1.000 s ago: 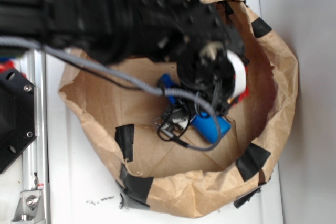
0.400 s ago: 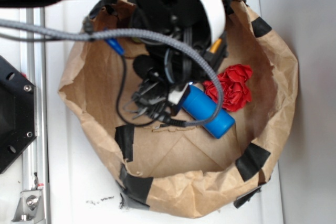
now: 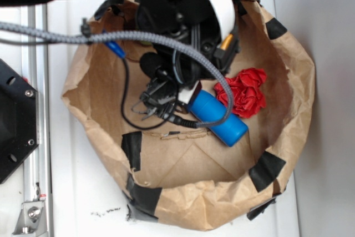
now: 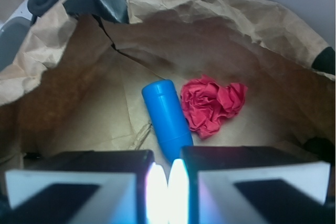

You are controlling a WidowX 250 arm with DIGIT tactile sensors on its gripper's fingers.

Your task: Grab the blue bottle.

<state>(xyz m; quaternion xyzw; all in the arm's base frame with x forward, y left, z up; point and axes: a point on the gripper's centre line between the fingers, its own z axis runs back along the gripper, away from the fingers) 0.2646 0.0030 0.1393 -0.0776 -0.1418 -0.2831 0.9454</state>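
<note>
The blue bottle (image 3: 221, 119) lies on its side on the floor of a brown paper bag (image 3: 293, 65), base pointing toward the lower right. In the wrist view the blue bottle (image 4: 166, 115) tapers down toward the narrow gap between my fingers. My gripper (image 3: 186, 98) sits over its neck end, which is hidden in the exterior view. The gripper (image 4: 168, 157) has its jaws drawn almost together with nothing between them, and the bright pads nearly touch.
A crumpled red cloth (image 3: 247, 92) lies against the bottle's right side; the red cloth (image 4: 212, 103) also shows in the wrist view. The bag's crumpled walls (image 4: 220, 9), patched with black tape (image 3: 132, 149), ring everything. A grey braided cable (image 3: 150, 39) and black wires (image 3: 158, 106) hang over the bag floor.
The arm has pulled back from over the bottle's body toward the bag's upper left, uncovering the red cloth and most of the bottle. In the last half second hardly anything moved.
</note>
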